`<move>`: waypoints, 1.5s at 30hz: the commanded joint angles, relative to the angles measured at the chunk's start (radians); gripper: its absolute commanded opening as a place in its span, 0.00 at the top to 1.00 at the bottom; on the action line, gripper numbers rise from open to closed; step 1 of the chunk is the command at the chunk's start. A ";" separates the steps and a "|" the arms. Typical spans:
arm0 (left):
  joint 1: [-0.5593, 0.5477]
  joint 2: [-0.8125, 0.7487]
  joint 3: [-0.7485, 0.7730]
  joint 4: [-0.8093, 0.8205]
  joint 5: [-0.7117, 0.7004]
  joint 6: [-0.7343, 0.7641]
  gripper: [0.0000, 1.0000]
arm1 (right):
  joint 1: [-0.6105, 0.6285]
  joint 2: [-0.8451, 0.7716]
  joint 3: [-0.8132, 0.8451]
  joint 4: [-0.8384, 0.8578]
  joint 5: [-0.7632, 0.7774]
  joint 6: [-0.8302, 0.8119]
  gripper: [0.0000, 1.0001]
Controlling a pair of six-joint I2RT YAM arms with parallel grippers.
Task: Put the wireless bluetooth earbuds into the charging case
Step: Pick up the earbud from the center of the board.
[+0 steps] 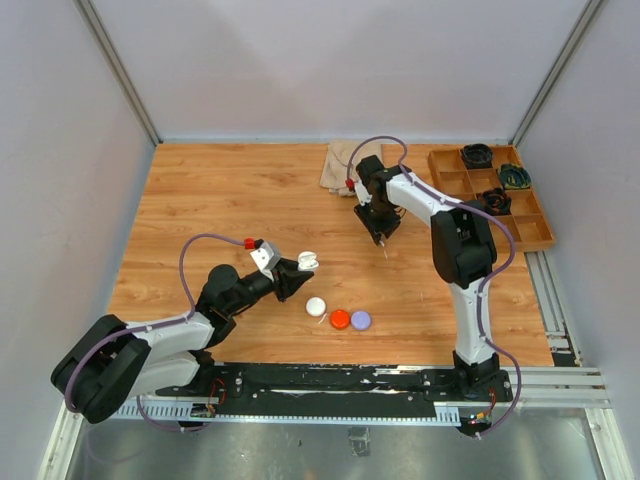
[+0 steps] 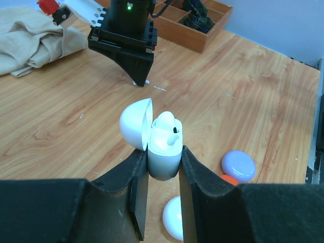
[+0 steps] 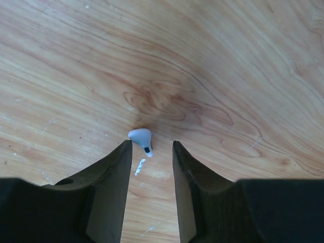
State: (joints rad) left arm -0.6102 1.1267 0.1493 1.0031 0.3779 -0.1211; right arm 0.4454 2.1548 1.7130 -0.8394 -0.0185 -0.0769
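My left gripper [image 2: 162, 154] is shut on the white charging case [image 2: 164, 157], holding it above the table. The case's lid [image 2: 134, 124] is swung open to the left. One white earbud [image 2: 167, 129] sits in the case, its stem end showing. In the top view the case [image 1: 307, 261] is at the left gripper's tip. My right gripper [image 3: 151, 144] is down at the table with its jaws apart. A second white earbud [image 3: 141, 137] lies on the wood just ahead of its left fingertip, touched by neither finger. The top view shows the right gripper [image 1: 381, 238] at centre right.
Three round pucks lie near the front: white [image 1: 316, 307], orange-red [image 1: 340, 319], purple [image 1: 361, 320]. A beige cloth [image 1: 340, 165] is at the back centre. A wooden compartment tray [image 1: 540, 225] with dark items is at the back right.
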 commanded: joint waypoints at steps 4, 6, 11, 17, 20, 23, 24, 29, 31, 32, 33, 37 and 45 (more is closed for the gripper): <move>0.007 0.001 0.001 0.011 0.003 0.024 1.00 | -0.019 0.052 0.053 -0.040 -0.003 -0.006 0.63; 0.007 -0.001 0.001 0.010 0.005 0.024 1.00 | -0.018 0.060 0.053 -0.040 -0.015 -0.005 0.64; 0.007 -0.002 0.002 0.009 0.010 0.022 1.00 | -0.019 0.068 0.044 -0.047 -0.015 0.010 0.67; 0.007 0.006 0.006 0.007 0.016 0.020 1.00 | -0.019 0.067 0.028 -0.047 -0.021 0.020 0.75; 0.007 0.007 0.004 0.015 0.018 0.019 1.00 | -0.017 0.059 0.026 -0.047 -0.025 0.019 0.79; 0.007 0.014 -0.003 0.043 0.018 0.013 1.00 | -0.015 0.033 0.014 -0.034 -0.031 0.019 0.83; 0.007 0.018 -0.005 0.053 0.019 0.011 1.00 | -0.013 0.020 0.005 -0.025 -0.033 0.019 0.85; 0.007 0.031 -0.015 0.101 0.025 0.006 1.00 | 0.008 -0.070 -0.060 0.038 -0.052 0.019 0.87; 0.007 0.032 -0.020 0.119 0.025 0.010 1.00 | 0.020 -0.125 -0.103 0.069 -0.055 0.019 0.88; 0.007 0.033 -0.020 0.124 0.025 0.014 1.00 | 0.025 -0.152 -0.118 0.084 -0.060 0.018 0.88; 0.007 0.034 -0.019 0.129 0.023 0.016 1.00 | 0.032 -0.181 -0.137 0.100 -0.060 0.019 0.88; 0.007 0.032 -0.020 0.161 0.026 0.032 1.00 | 0.065 -0.309 -0.201 0.158 -0.040 0.011 0.90; 0.007 0.011 -0.019 0.186 0.028 0.092 1.00 | 0.172 -0.557 -0.346 0.317 -0.005 -0.004 0.91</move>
State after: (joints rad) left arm -0.6102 1.1564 0.1364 1.1206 0.3988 -0.0868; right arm 0.5491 1.6882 1.4296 -0.6201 -0.0494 -0.0715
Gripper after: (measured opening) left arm 0.305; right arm 0.187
